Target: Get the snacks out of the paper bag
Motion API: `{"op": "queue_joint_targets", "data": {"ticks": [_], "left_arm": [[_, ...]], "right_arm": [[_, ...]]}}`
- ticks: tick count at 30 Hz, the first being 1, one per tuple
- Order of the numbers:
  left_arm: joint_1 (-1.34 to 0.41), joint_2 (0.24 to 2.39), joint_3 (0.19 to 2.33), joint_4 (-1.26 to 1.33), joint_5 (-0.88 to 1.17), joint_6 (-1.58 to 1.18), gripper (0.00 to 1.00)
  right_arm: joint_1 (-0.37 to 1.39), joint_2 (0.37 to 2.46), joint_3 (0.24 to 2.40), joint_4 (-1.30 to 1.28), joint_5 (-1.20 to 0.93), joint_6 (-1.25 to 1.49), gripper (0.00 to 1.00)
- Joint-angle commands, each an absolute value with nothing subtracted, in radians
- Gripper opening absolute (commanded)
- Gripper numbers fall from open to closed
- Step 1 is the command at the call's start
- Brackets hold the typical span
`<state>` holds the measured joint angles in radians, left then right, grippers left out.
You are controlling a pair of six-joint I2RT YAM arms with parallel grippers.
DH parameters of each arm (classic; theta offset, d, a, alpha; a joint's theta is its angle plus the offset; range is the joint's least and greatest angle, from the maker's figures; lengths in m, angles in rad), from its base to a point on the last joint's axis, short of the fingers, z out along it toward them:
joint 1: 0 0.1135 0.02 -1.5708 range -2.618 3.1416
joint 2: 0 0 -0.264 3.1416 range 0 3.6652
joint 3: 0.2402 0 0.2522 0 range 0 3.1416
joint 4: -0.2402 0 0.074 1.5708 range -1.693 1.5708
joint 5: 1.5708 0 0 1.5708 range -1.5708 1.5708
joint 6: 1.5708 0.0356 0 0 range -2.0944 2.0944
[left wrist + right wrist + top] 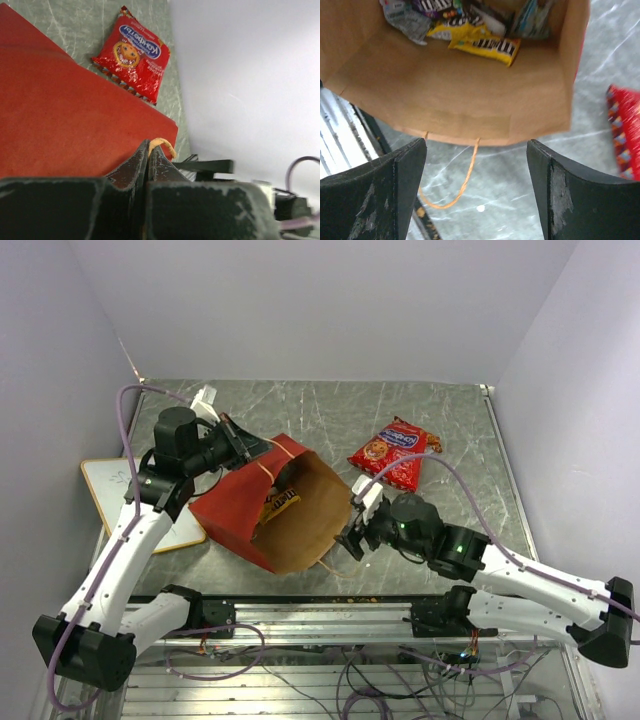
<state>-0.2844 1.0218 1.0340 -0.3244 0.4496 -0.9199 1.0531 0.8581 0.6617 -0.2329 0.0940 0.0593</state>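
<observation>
– Snacks first: where do they lie?
– One large red crinkly chip bag with a blue logo (393,453) lies flat on the grey marbled bench (330,410). It is outside the brown kraft paper bag with red outer panels (235,512), just beyond it. The small ones are inside: a yellow candy packet (490,46) nearest the mouth, with a purple packet (432,6) and a crumpled pale packet (405,19) deeper in.
– And the paper bag?
– On its side, mouth facing the right arm, one thin orange looped handle (470,165) trailing on the bench.
– Left gripper?
– The left gripper (148,149) is clenched at the bag's upper edge, with the other handle loop (162,144) showing at its tips.
– Right?
– The right gripper (476,145) hangs at the mouth, jaws spread wide, grasping nothing.
– Anything else?
– A wood-framed whiteboard (112,488) lies under the left arm.
</observation>
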Motion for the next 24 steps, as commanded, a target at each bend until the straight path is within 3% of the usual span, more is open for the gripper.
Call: {"op": "queue_joint_targets", "data": {"ticks": [1,6,12,16,24], "left_arm": [[-0.308,1.020,1.066,-0.341,0.488,-0.832,0.07],[-0.318,1.011,1.095,-0.472,0.506,-0.729,0.07],[-0.319,0.941,1.046,-0.485,0.491,-0.743,0.07],[-0.319,0.942,1.053,-0.476,0.487,-0.768,0.07],[-0.319,0.957,1.099,-0.514,0.468,-0.778,0.07]], "right_arm": [[1.055,0.902,0.783,-0.288,0.078,-0.256,0.81],[1.055,0.944,0.861,-0.336,-0.024,-0.499,0.76],[1.064,0.983,0.831,-0.256,-0.246,-0.704,0.64],[1.086,1.074,0.788,-0.093,-0.316,-0.749,0.62],[1.098,1.347,0.683,0.495,-0.253,-0.764,0.64]]}}
